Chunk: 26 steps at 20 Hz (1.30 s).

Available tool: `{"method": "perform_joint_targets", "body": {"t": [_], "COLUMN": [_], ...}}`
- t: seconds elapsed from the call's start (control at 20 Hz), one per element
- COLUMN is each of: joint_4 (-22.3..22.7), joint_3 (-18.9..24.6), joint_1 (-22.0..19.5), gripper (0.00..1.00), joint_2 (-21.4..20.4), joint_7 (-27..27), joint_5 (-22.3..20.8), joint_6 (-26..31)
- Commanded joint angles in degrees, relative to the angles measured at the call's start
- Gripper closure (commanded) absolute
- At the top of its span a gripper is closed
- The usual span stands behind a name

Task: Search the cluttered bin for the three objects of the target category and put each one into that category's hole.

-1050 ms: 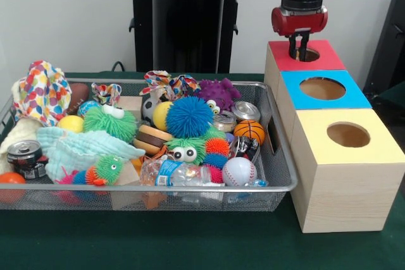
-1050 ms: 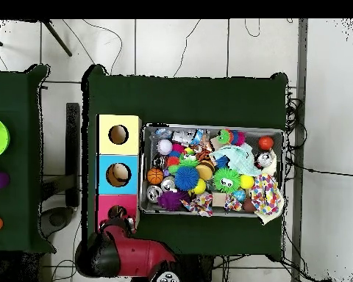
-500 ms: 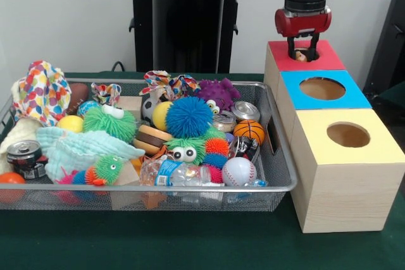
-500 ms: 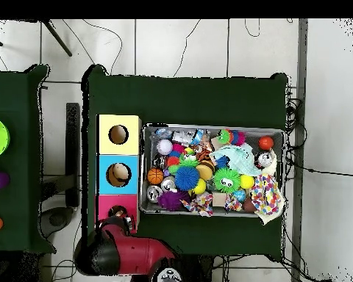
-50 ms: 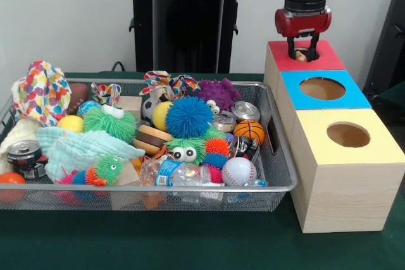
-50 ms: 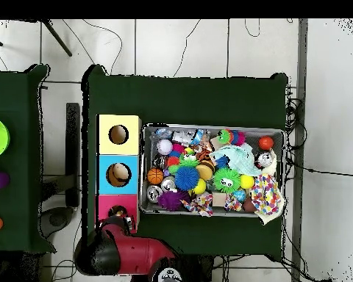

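Red box (image 5: 304,55) at upper right of frame | gripper (image 5: 302,53) poised over its hole, fingers dipping in, small tan object between them, grip looks open | judgement: release only once centred over hole, lift straight up | wire bin (image 5: 281,175) awaits next search

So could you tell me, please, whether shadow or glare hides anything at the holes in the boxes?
Front view: even light, no glare; the blue box's hole and the yellow box's hole are shaded inside, contents unseen. The tool partly blocks the red box's hole. Overhead view: something pale shows in the blue box's hole.
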<state>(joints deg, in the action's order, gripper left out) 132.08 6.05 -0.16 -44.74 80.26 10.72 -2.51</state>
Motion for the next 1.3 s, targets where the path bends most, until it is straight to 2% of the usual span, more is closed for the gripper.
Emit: {"method": "perform_joint_targets", "body": {"t": [0.05, 0.25, 0.45, 0.55, 0.6, 1.0, 1.3], "joint_4": [2.02, 1.98, -1.67, -3.66, -4.23, -4.58, -3.33], "joint_3": [-0.30, -0.75, -7.27, -9.80, -10.61, -11.28, -9.28], "joint_1": [-2.13, -1.64, 3.86, 5.85, 6.47, 7.30, 6.28], "gripper": [0.00, 0.00, 0.00, 0.00, 1.00, 1.00, 1.00], "joint_2": [0.61, -0.49, -4.91, -4.94, -4.93, -4.67, -5.07], "joint_7": [12.92, 13.10, 13.61, 13.81, 13.65, 13.60, 13.82], "joint_5": [2.25, 3.09, 3.74, 3.51, 3.24, 3.14, 4.54], "joint_6": [9.63, 12.84, 24.28, 26.84, 26.96, 25.92, 26.49]}}
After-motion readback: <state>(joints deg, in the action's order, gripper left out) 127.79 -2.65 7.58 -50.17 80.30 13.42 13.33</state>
